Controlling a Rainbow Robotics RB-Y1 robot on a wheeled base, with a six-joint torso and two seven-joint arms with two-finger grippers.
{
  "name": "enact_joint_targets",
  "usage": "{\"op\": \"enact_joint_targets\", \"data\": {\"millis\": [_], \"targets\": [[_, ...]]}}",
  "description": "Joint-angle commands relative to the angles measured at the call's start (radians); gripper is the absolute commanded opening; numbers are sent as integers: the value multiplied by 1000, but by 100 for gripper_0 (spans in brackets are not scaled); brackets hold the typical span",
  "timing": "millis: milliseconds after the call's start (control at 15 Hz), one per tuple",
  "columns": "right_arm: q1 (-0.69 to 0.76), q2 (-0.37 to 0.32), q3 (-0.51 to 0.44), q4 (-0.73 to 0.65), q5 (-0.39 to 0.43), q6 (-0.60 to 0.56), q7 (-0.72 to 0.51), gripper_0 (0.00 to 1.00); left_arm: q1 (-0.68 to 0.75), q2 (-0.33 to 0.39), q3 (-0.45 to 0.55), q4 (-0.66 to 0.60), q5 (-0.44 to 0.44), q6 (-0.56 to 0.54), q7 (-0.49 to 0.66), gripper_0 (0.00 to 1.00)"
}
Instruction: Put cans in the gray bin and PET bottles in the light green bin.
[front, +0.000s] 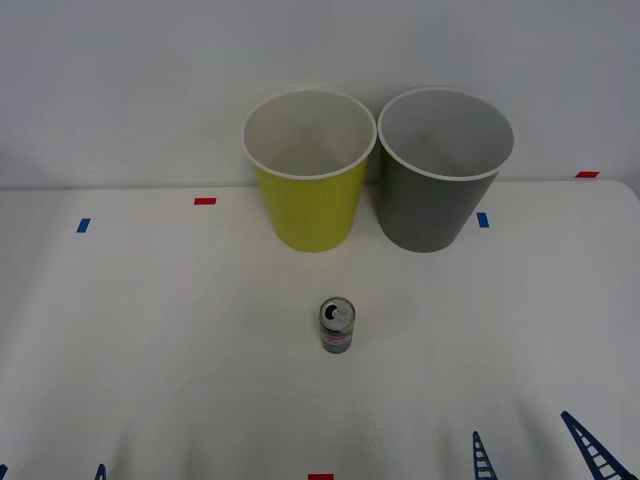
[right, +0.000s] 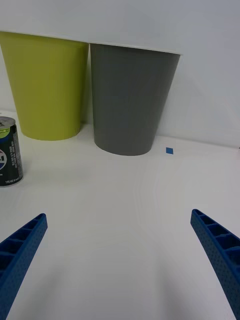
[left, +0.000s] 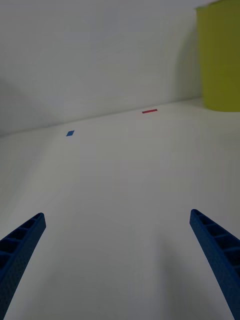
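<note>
A small dark gray can (front: 337, 326) with a silver top stands upright mid-table, in front of the two bins. The light green bin (front: 308, 170) stands at the back, and the gray bin (front: 443, 168) is right beside it on its right. My right gripper (front: 535, 450) is open and empty near the table's front right, well apart from the can (right: 10, 152), facing the gray bin (right: 130, 97) and the light green bin (right: 47, 85). My left gripper (front: 50, 472) is open and empty at the front left. PET bottles are out of view.
Small red tape marks (front: 205, 201) and blue tape marks (front: 83, 225) dot the white table. A pale wall rises just behind the bins. From the left wrist, the left gripper (left: 117, 215) faces bare tabletop, with the light green bin (left: 220, 55) off to one side.
</note>
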Motion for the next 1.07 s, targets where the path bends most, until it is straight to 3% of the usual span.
{"op": "enact_joint_targets", "data": {"millis": [67, 1067], "targets": [[0, 0, 0, 0, 0, 0, 0, 100, 0, 0, 0, 0, 0, 0, 0, 100], [0, 0, 0, 0, 0, 0, 0, 100, 0, 0, 0, 0, 0, 0, 0, 100]]}}
